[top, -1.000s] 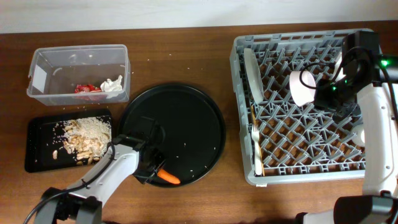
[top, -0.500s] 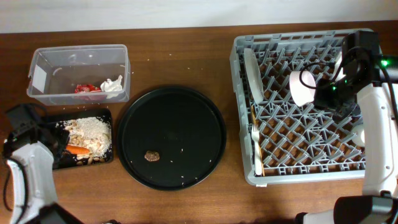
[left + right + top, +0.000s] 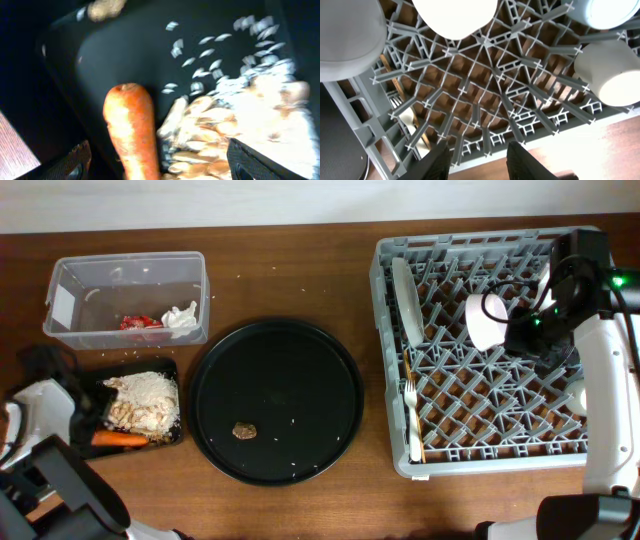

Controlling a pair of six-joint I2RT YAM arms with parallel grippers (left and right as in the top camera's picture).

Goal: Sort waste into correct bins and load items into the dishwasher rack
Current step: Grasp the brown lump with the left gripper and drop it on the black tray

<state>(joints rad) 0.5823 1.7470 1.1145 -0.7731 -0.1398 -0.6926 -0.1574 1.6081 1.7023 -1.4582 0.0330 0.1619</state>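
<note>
The orange carrot [image 3: 132, 131] lies in the shallow black tray [image 3: 120, 366] beside the beige food scraps [image 3: 145, 395]. My left gripper [image 3: 160, 165] is open, its fingers standing clear on either side of the carrot [image 3: 120, 439]. The clear tub [image 3: 60, 275] holds the red wrapper [image 3: 140, 323] and white tissue [image 3: 181, 316]. A small brown lump [image 3: 243, 431] sits on the round black tray [image 3: 300, 340]. My right gripper [image 3: 482, 162] hovers open over the grey dishwasher rack [image 3: 400, 460] with nothing between its fingers. The rack holds a plate [image 3: 405, 295], a white cup [image 3: 487, 320] and a fork [image 3: 411, 405].
White crumbs dot the round black tray. In the right wrist view a pale cup [image 3: 610, 72] and a light-blue cup [image 3: 605, 12] stand among the rack pegs near my fingers. Bare wooden table [image 3: 300, 280] lies between the bins and the rack.
My left gripper carried the carrot from the round tray to the shallow black tray and opened, leaving it there. The right arm has not moved.
</note>
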